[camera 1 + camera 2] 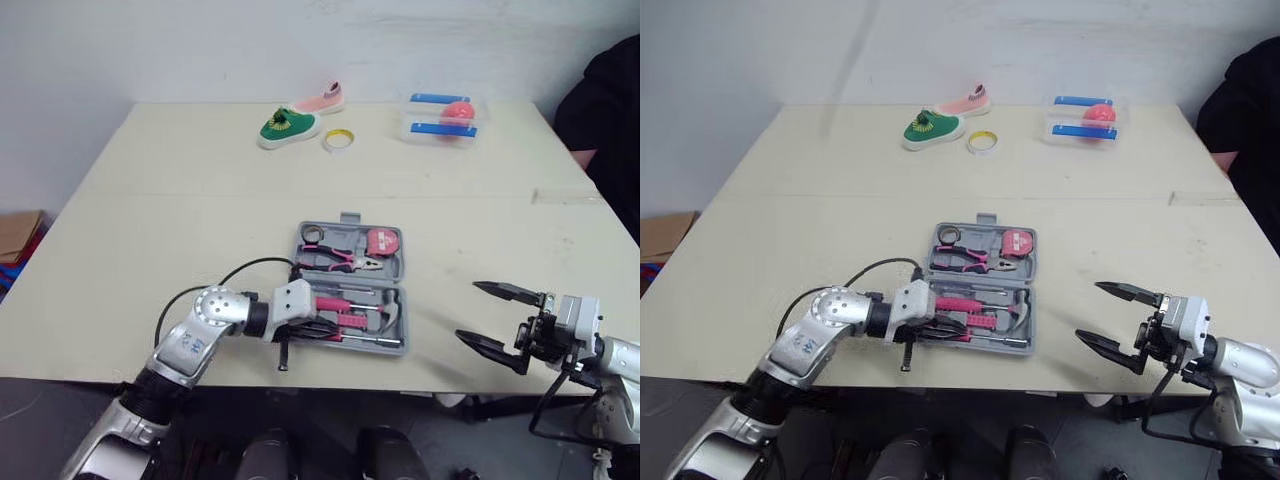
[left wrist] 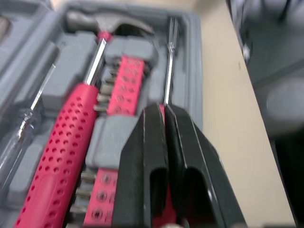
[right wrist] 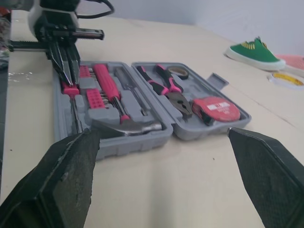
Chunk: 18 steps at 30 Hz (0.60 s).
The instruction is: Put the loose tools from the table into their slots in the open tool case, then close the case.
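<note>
With the left pincer (image 2: 164,114) closed just over its pink handle, not gripping it, the screwdriver (image 2: 167,71) lies along the near wall of the tool case (image 3: 142,142), its steel shaft pointing away from the fingers over its slot. Whether it is fully seated cannot be told. It is likely a light, stiff tool. The thicker handle is the sensible place to hold it, since the thin polished shaft would probably slip. A moulded slot usually needs a firm downward press on the handle before it snaps in.

The right pincer (image 1: 470,311) hovers spread wide and empty by the counter's near edge, towards its right corner, well apart from the case.

The case sits open and flat near the middle of the near edge. In its near half, beside the screwdriver, lie a row of bits (image 2: 126,80) and a hammer (image 2: 61,152). The far half holds pliers (image 1: 340,260) and a tape measure (image 1: 385,240).

The case looks like rigid, light plastic that may skid when pushed, so bracing one half while folding the other by its outer edge seems wise.

Near the far edge rest a green shoe (image 1: 288,127), a pink shoe (image 1: 322,99), a roll of tape (image 1: 338,140) and a clear box (image 1: 443,118). A person (image 1: 610,110) sits by the far right corner.
</note>
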Tool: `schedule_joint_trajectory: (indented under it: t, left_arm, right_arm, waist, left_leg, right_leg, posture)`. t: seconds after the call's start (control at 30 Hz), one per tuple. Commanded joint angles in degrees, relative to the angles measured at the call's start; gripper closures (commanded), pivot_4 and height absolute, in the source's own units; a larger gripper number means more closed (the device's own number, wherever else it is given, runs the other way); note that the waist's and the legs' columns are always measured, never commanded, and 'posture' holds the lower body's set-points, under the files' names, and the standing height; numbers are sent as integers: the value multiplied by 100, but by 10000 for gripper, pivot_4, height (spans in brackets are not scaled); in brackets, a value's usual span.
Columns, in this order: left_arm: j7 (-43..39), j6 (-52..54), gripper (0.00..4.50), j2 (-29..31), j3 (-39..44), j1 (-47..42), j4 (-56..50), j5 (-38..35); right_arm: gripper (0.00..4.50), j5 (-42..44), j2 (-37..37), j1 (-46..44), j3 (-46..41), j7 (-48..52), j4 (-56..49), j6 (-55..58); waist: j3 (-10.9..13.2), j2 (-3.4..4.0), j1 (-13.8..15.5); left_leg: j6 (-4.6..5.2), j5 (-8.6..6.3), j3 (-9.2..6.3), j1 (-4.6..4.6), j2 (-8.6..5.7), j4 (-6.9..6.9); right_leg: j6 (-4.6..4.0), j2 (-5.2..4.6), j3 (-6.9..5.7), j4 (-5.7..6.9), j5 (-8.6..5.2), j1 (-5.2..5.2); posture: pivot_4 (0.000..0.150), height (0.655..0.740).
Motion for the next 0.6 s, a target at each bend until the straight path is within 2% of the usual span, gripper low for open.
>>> schedule_joint_trajectory:
  t: [0.03,0.13,0.17,0.2,0.3,0.4,0.53,0.6]
  left_arm:
    - [-154,536,44174,79,1100,-106,-371,-1244]
    - [-184,823,44174,352,1545,-229,-302,-1517]
    - [-203,639,44174,512,1618,-258,-121,-1321]
    - [-145,444,44839,652,1701,-290,147,-1093]
    - [362,-2,45000,823,1693,-408,923,-377]
    - [598,-177,45000,690,1653,-492,1270,-141]
    - [801,-147,45000,358,1543,-568,1599,-10]
    - [792,-193,45000,235,1447,-604,1687,67]
  right_arm:
    - [0,-444,-251,-178,-75,-805,-80,562]
    - [0,-562,-297,-298,103,-835,-191,738]
    - [0,-637,-319,-368,233,-778,-247,777]
    - [2520,-760,-316,-476,381,-822,-276,887]
    - [12033,-1379,-247,-882,878,-1121,-74,1028]
    - [26023,-1689,-218,-1113,1139,-1319,98,1136]
    - [43063,-2015,-65,-1482,1531,-1429,329,1106]
    - [44415,-2117,11,-1594,1655,-1537,342,1214]
  waist:
    - [24,-12,-10]
    - [31,-14,-4]
    - [31,-14,1]
    - [31,-14,-4]
    - [32,-15,-12]
    - [38,-25,0]
    - [39,-27,33]
    - [43,-33,15]
  left_leg:
    - [-1,2,0,-5,1,1]
    - [-6,32,0,-24,0,2]
    - [-15,37,0,-24,0,-2]
    - [-15,37,0,-23,0,-7]
    - [-15,36,8,-20,-3,-18]
    - [-12,40,17,-36,-9,-25]
    - [-17,54,12,-107,-12,-8]
    - [-14,54,20,-109,-13,1]
  right_leg:
    - [-1,0,-1,3,-1,-6]
    - [-2,0,0,11,-1,-29]
    - [-2,2,-2,10,-1,-29]
    - [-2,5,-3,7,-1,-29]
    - [-2,7,-1,2,-1,-31]
    - [-1,5,-5,7,0,-59]
    - [3,3,-12,14,2,-113]
    - [4,9,-32,12,2,-112]
  posture:
    - [1500,7400]
    - [1500,7400]
    - [1500,7400]
    - [1500,7400]
    - [1500,7400]
    - [1500,7400]
    - [1500,7400]
    - [1500,7400]
